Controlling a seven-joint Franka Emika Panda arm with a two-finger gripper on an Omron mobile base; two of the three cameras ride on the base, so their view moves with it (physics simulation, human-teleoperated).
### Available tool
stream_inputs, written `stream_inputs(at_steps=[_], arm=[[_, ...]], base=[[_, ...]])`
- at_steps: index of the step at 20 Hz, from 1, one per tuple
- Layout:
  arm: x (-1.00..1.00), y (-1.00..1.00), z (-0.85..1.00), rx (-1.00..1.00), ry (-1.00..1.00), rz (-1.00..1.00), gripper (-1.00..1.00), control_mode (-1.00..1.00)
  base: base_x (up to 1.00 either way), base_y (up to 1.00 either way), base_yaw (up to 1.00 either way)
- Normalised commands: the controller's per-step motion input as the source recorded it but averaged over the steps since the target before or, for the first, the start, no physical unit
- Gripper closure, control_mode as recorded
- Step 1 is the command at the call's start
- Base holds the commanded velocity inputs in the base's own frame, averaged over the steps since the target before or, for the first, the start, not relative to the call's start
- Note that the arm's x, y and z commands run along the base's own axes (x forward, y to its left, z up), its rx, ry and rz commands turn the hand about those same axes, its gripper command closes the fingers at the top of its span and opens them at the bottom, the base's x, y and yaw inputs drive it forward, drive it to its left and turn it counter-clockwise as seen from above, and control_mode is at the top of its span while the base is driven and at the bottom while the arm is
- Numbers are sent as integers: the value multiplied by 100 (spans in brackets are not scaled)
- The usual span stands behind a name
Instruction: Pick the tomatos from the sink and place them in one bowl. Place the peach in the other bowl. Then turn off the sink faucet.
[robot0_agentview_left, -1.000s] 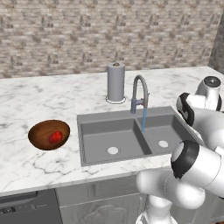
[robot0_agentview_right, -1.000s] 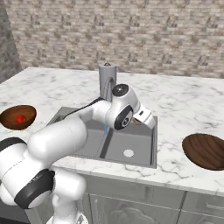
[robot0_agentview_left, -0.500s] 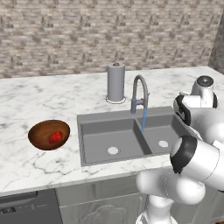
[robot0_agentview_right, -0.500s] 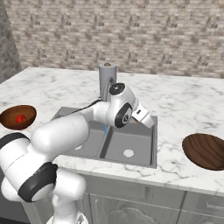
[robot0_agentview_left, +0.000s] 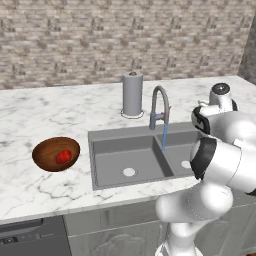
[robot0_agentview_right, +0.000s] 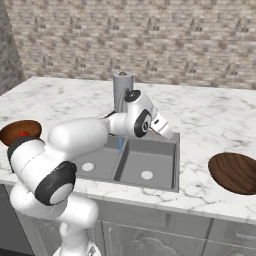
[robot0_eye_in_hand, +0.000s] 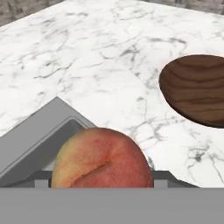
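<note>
While water runs in a thin blue stream from the sink faucet (robot0_agentview_left: 160, 102) into the sink (robot0_agentview_left: 131, 160), the task looks a good way along but not finished. On the counter to the left, one bowl (robot0_agentview_left: 55, 153) holds red fruit, which I take to be the tomatos (robot0_agentview_left: 63, 156), though I cannot tell from here whether both are inside. In the hand view the peach (robot0_eye_in_hand: 103, 159) sits large and close at the bottom, above the sink's corner; the finger tips show on either side of it, so the gripper (robot0_agentview_right: 165, 131) appears to be clasping the peach, carried above the sink's right edge. Well apart to the right, the other bowl (robot0_agentview_right: 234, 171) stands empty on the marble counter (robot0_agentview_right: 200, 115). What remains, as I judge it: setting the peach into that bowl and shutting off the faucet.
</note>
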Motion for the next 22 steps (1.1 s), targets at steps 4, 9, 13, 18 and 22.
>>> stream_inputs(at_steps=[4,9,13,18,22], arm=[[44,-3,0,0,0,-8,100,-100],[23,-27,0,0,0,-9,100,-100],[17,-44,0,0,0,-9,100,-100],[-7,-58,0,0,-2,-6,100,-100],[-37,-54,0,0,-14,-5,100,-100]], base=[[0,0,0],[0,0,0],[0,0,0],[0,0,0],[0,0,0]])
